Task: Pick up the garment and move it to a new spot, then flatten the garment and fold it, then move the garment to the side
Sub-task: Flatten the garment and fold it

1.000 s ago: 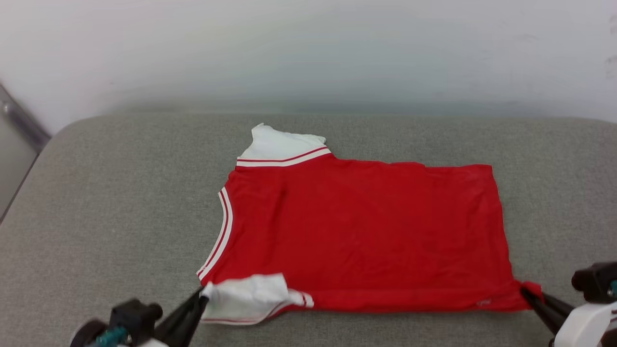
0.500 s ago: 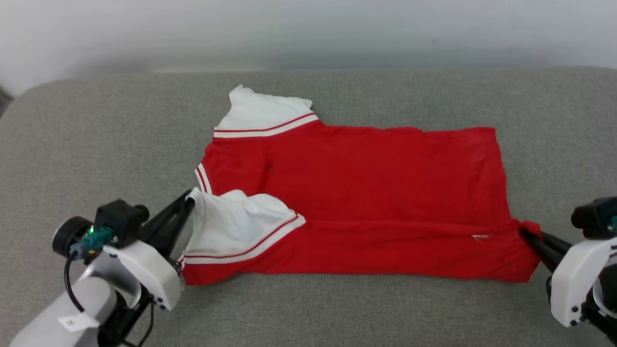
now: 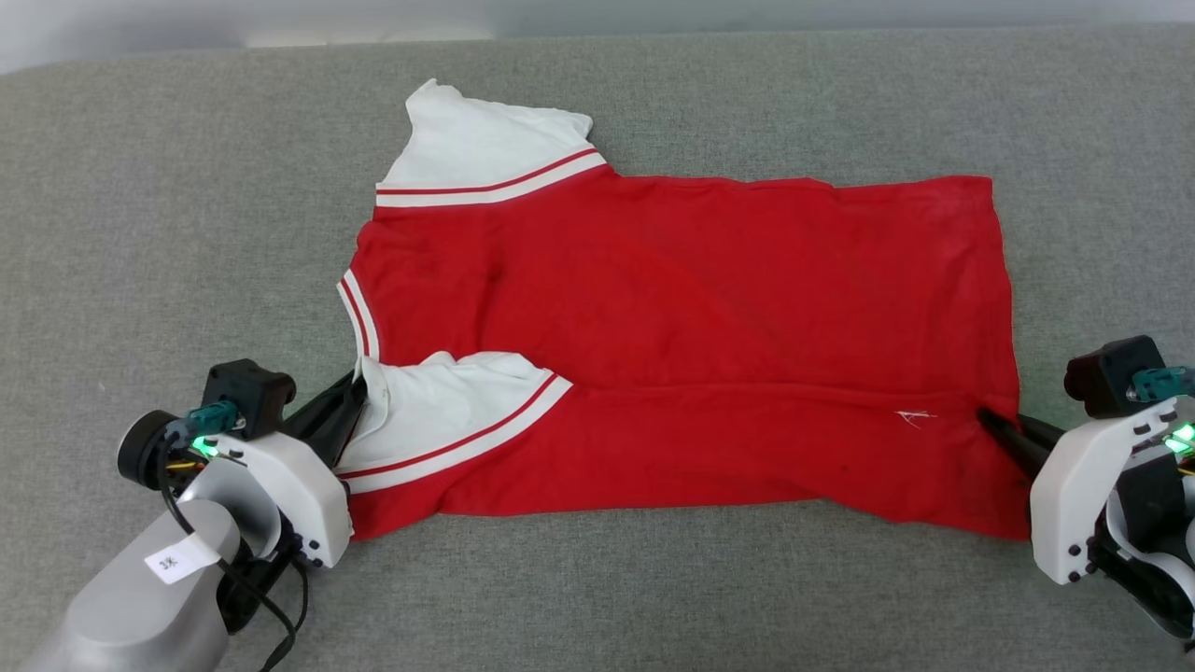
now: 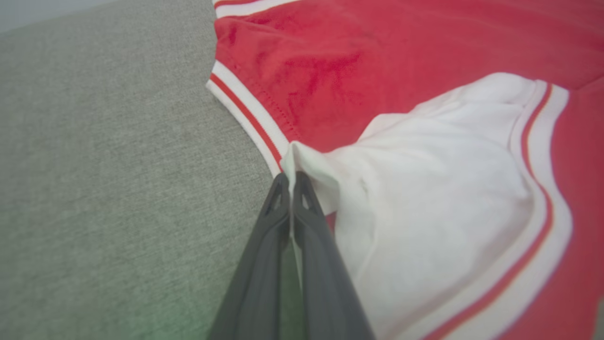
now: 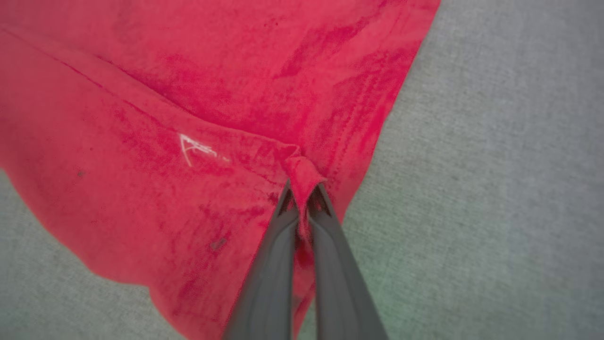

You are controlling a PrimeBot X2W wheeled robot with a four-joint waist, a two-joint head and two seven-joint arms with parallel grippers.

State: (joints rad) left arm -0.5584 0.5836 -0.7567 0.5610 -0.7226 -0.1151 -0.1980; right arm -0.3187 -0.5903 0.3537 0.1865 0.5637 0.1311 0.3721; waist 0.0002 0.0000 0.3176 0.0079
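In the head view the garment (image 3: 691, 308) is laid on the grey cushion (image 3: 187, 187), sleeve and hem corner clamped between the fingers of the left gripper (image 3: 358, 389) and right gripper (image 3: 990, 422), likely for folding the near edge.

Your left gripper (image 3: 358, 397) reaches in near the front-left corner of the grey cushion (image 3: 140, 187). Its two dark fingers are pressed together on a white fold of the garment (image 3: 672, 308), and the white wrist housing and grey forearm run back to the near edge. Your right gripper (image 3: 991, 425) enters from the right edge, fingers angled up and leftward and pinched tight on a red corner. A green light glows at each wrist.
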